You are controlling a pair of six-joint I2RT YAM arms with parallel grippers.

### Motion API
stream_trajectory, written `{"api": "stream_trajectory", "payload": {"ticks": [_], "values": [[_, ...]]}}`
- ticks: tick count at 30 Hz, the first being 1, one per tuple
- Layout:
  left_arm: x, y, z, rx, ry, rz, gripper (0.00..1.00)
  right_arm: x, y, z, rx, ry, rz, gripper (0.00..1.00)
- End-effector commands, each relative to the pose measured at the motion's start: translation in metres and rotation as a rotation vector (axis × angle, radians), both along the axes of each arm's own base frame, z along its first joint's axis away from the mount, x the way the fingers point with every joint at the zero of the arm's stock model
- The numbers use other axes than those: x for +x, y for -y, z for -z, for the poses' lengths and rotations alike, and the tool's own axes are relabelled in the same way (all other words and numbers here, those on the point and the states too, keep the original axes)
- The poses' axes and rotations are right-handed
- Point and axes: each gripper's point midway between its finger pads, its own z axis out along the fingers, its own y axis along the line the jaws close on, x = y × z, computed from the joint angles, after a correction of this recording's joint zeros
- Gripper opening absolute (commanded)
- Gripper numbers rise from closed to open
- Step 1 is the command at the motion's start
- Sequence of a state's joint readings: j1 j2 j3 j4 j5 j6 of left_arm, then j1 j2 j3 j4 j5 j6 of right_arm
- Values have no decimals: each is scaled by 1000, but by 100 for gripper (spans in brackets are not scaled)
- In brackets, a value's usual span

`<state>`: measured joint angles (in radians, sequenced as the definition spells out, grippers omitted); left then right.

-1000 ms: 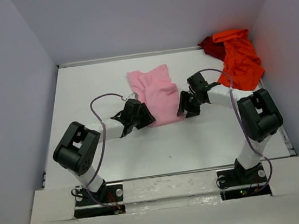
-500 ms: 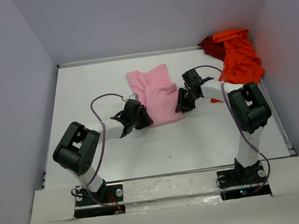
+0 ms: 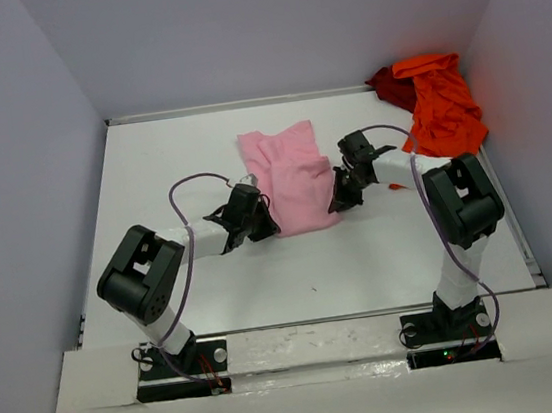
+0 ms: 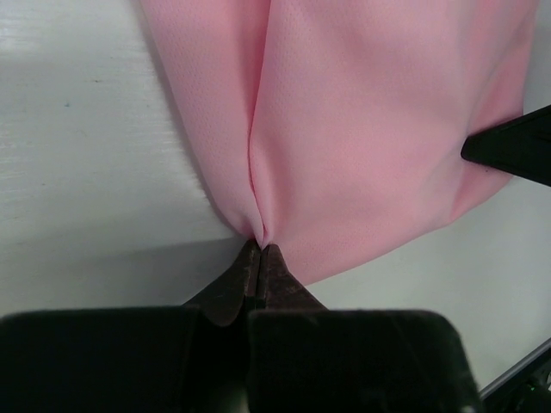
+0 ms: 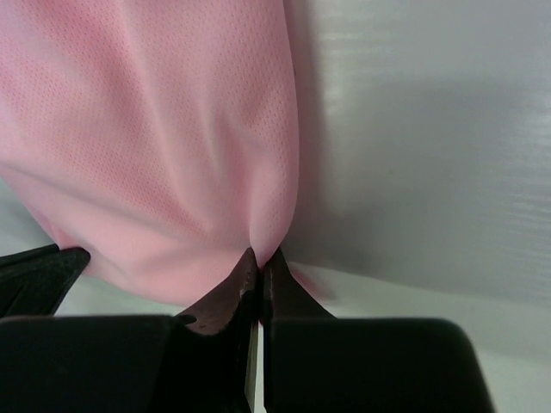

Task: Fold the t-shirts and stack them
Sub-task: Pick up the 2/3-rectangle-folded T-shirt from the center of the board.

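Note:
A pink t-shirt (image 3: 292,176) lies partly folded in the middle of the white table. My left gripper (image 3: 263,225) is shut on its near left corner, and the cloth (image 4: 362,129) puckers into the closed tips (image 4: 260,251). My right gripper (image 3: 338,202) is shut on the near right corner, where the pink fabric (image 5: 155,146) bunches between the tips (image 5: 260,256). The right gripper's black finger (image 4: 512,146) shows at the right edge of the left wrist view. An orange t-shirt (image 3: 440,106) lies crumpled at the back right, over a dark red one (image 3: 389,85).
Grey walls close in the table (image 3: 314,272) on the left, back and right. The orange and dark red pile sits against the right wall. A purple cable (image 3: 189,192) loops above my left arm. The arm bases (image 3: 314,348) stand at the near edge.
Both grippers have closed on the near corners of the pink t-shirt. The right gripper moved left and slightly back toward the shirt; the near hem has shifted a little toward the front.

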<state>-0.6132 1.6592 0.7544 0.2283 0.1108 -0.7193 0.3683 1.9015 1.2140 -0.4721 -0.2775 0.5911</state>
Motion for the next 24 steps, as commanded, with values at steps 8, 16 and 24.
{"api": "stream_trajectory", "payload": {"ticks": [8,16,24], "values": [[-20,-16,-13,19,11,26,0,-36,9,-20,-18,-5,-32,53],[-10,-6,-21,0,22,34,0,-65,14,-17,-17,-59,-21,56],[-5,-2,-25,0,27,43,0,-86,15,-10,-19,-87,-19,55]]}}
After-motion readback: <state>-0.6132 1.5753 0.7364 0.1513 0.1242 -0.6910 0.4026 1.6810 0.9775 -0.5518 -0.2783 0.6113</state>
